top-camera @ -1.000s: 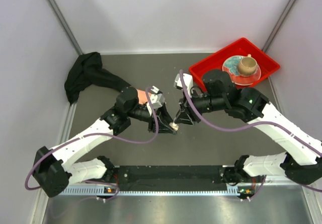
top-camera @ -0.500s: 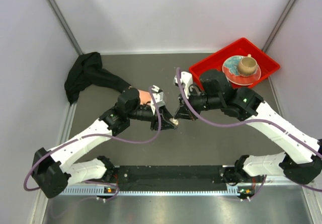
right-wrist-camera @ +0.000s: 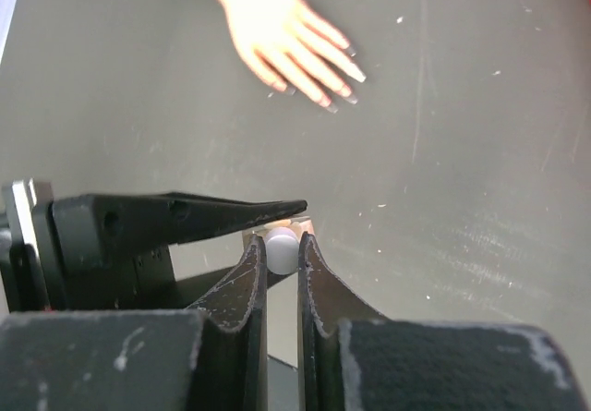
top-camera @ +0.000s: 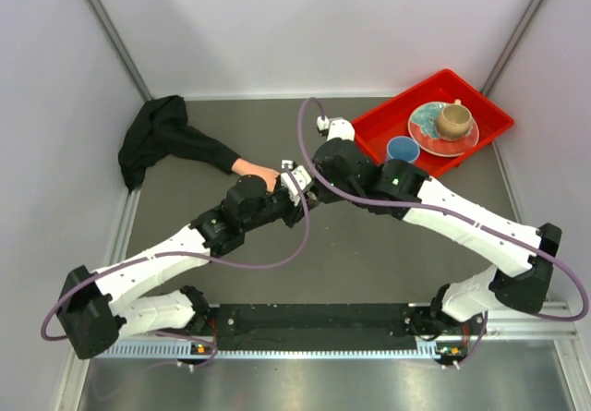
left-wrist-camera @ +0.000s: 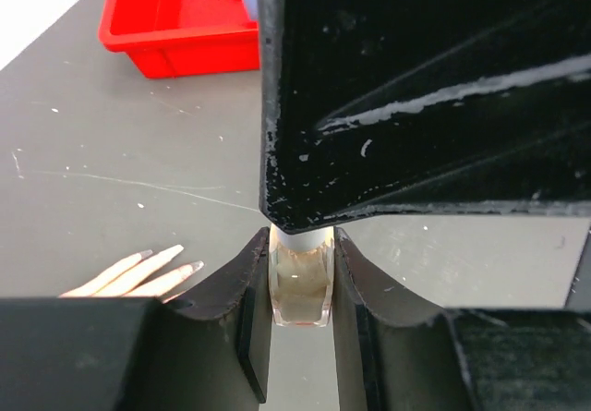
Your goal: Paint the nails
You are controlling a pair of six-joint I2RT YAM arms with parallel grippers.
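Both end effectors (left-wrist-camera: 301, 247) (right-wrist-camera: 281, 245) pinch bottle (left-wrist-camera: 301, 291); nails (right-wrist-camera: 343, 90) nearby.

The surface (top-camera: 369, 254) is dark grey, with small pale specks and thin light scratches. The tray (top-camera: 369, 129) is bright red. The plate (top-camera: 425, 115) in it has a mottled teal pattern inside a pinkish-red rim; one cup (top-camera: 452, 120) is tan and the other cup (top-camera: 401, 150) is blue. The mannequin hand (right-wrist-camera: 286, 32) is pink-beige, its nails (right-wrist-camera: 345, 90) pale, its sleeve (top-camera: 157, 139) black. The bottle (left-wrist-camera: 300, 291) is tan with a white cap (right-wrist-camera: 280, 249). The left arm (top-camera: 157, 263) and the right arm (top-camera: 462, 215) are white with black joints, and their cables (top-camera: 299, 134) are purple.
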